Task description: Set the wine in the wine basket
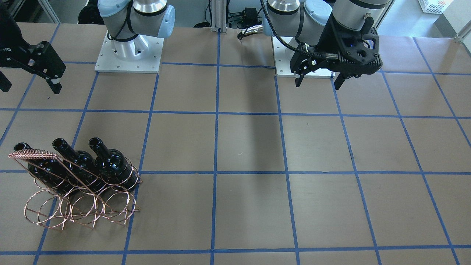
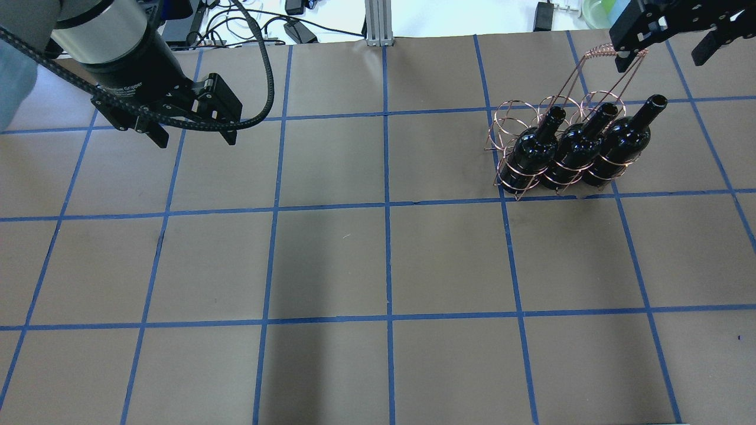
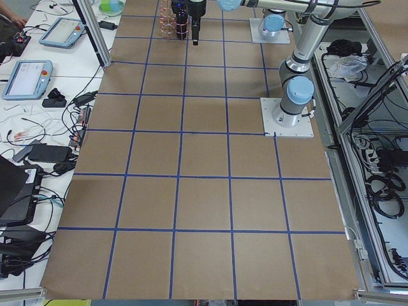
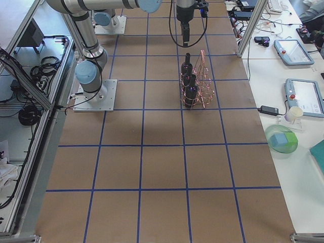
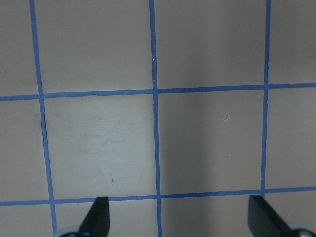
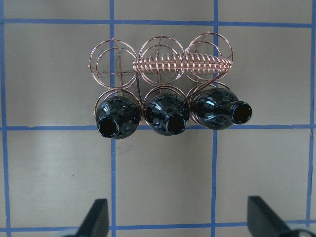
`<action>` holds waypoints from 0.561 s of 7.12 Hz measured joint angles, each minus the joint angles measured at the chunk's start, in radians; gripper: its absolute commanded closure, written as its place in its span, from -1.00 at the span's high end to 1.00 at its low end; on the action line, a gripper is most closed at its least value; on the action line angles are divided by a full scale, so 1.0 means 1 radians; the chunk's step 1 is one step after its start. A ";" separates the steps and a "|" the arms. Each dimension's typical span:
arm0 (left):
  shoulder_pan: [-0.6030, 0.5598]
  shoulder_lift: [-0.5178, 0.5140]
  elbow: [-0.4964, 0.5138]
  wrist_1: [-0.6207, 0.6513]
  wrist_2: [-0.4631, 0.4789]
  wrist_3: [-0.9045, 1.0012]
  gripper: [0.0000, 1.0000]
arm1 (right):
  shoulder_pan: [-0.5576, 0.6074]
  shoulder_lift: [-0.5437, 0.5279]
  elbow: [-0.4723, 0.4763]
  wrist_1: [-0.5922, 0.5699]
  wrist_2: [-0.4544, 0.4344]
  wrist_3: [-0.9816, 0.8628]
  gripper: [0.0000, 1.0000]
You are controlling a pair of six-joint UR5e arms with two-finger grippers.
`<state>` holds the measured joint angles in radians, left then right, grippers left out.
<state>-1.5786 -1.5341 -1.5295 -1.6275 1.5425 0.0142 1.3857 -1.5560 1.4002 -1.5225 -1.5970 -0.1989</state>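
Facing the robot, we see three wine bottles (image 1: 75, 162) standing in the wine basket (image 1: 79, 208), in its robot-side row. From overhead, our left gripper (image 2: 195, 133) and right gripper (image 2: 660, 54) hang spread wide, holding nothing. The right wrist camera looks down on the bottle mouths, and the left one on the blue-taped table (image 5: 98, 138).

Front view: right gripper (image 1: 30, 88) at upper left, body cut by left edge; far finger only partly in frame. Overhead: same gripper at upper right, wrist cut by top edge. Left-side view: wine basket (image 3: 167, 19) and bottles (image 3: 182, 25) at top edge, too small to count, partly behind left gripper. Right wrist view: only fingertips (image 6: 96, 219) show, at btm edge.
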 measured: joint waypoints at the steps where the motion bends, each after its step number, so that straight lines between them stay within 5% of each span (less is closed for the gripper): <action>1: 0.000 0.000 -0.001 0.000 0.000 0.000 1.00 | 0.020 0.003 0.001 -0.004 0.006 0.005 1.00; 4: 0.000 0.000 -0.006 0.001 -0.001 0.000 1.00 | 0.199 0.035 0.006 -0.006 0.002 0.063 1.00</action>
<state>-1.5784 -1.5340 -1.5356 -1.6262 1.5418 0.0141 1.5851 -1.5214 1.4059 -1.5282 -1.5954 -0.1362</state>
